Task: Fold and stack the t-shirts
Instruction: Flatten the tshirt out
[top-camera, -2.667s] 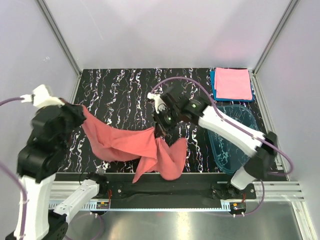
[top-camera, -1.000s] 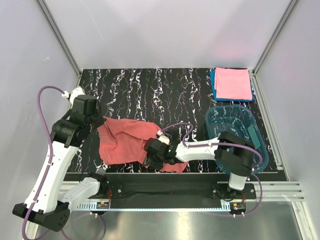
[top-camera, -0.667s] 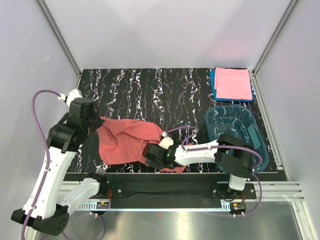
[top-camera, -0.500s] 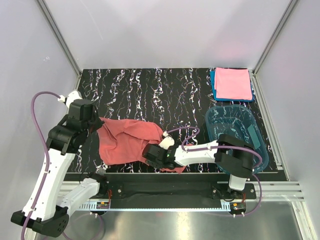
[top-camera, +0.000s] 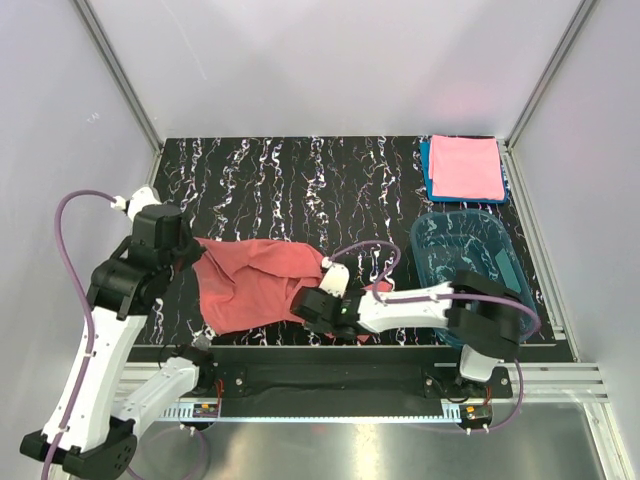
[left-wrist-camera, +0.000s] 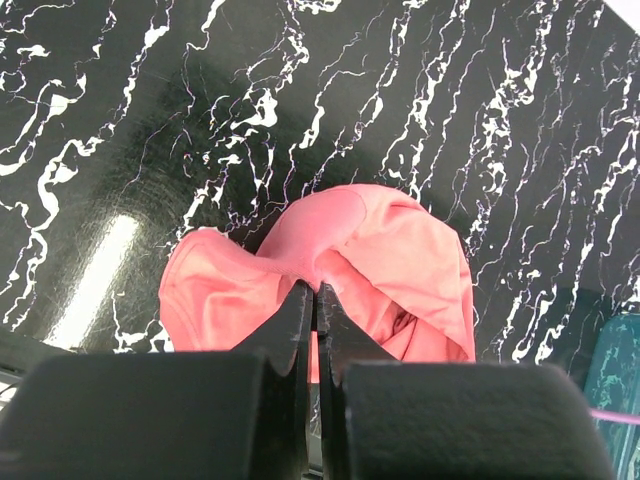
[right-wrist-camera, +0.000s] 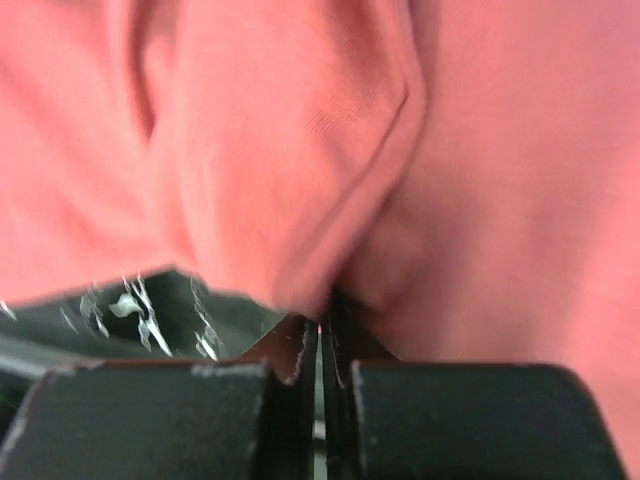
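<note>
- Currently, locate the salmon t-shirt (top-camera: 255, 285) at the 7 o'clock part of the black marbled table (top-camera: 280, 180), lying crumpled and unfolded near the front edge.
- Note the left gripper (top-camera: 193, 257) at the 9 o'clock edge of that garment, clenched on a pinched fold of cloth.
- Confirm in the left wrist view: jaws pressed together, a ridge of salmon fabric caught at the tips, the rest of the shirt fanning out toward 12 o'clock over the table.
- Note the right gripper (top-camera: 300, 314) at the 4 o'clock edge of the same garment, low over the table, likewise clenched on the cloth.
- Confirm in the right wrist view: jaws closed to a thin slit, a rolled fold of salmon fabric gripped at the tips, cloth filling nearly the whole view, a sliver of table visible at 8 o'clock.
- Find a small flap of the salmon t-shirt showing past the right arm toward 3 o'clock, touching the table.
- Locate the pink t-shirt (top-camera: 465, 167) at the 1 o'clock corner of the table, folded square, resting on the blue t-shirt (top-camera: 426, 170), with only a narrow blue border visible along the 9 o'clock and 6 o'clock sides.
- Locate the clear blue tub (top-camera: 428, 270) at 4 o'clock, just in front of the folded stack, well apart from the left gripper, with the right arm's elbow overlapping its 6 o'clock end in the top view.
</note>
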